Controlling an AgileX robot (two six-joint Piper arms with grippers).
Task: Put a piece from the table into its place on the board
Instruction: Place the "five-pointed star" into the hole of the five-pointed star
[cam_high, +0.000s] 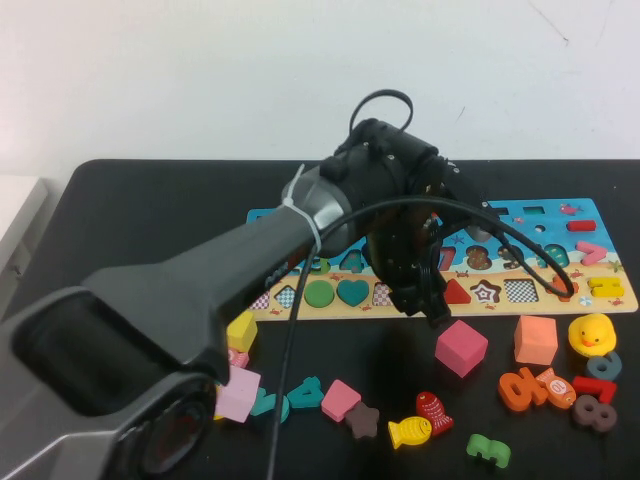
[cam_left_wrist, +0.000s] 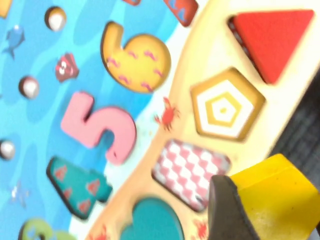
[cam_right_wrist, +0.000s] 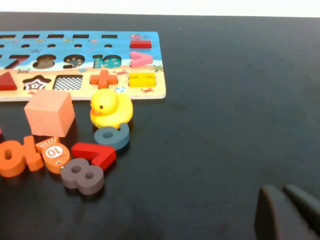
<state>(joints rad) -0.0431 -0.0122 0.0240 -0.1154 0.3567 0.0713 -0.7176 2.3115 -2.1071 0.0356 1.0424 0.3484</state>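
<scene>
On the black table (cam_high: 150, 200) under a white wall (cam_high: 200, 70) lies the board (cam_high: 590, 215)

In the high view the left arm covers the middle of the board (cam_high: 560, 290) and its own end effector (cam_high: 432, 305). The left wrist view is blurred — the yellow piece (cam_left_wrist: 272, 195) at lower right is cut by the frame edge. In the right wrist view only the right end effector (cam_right_wrist: 289, 212) tips show — cropped at lower right.
</scene>
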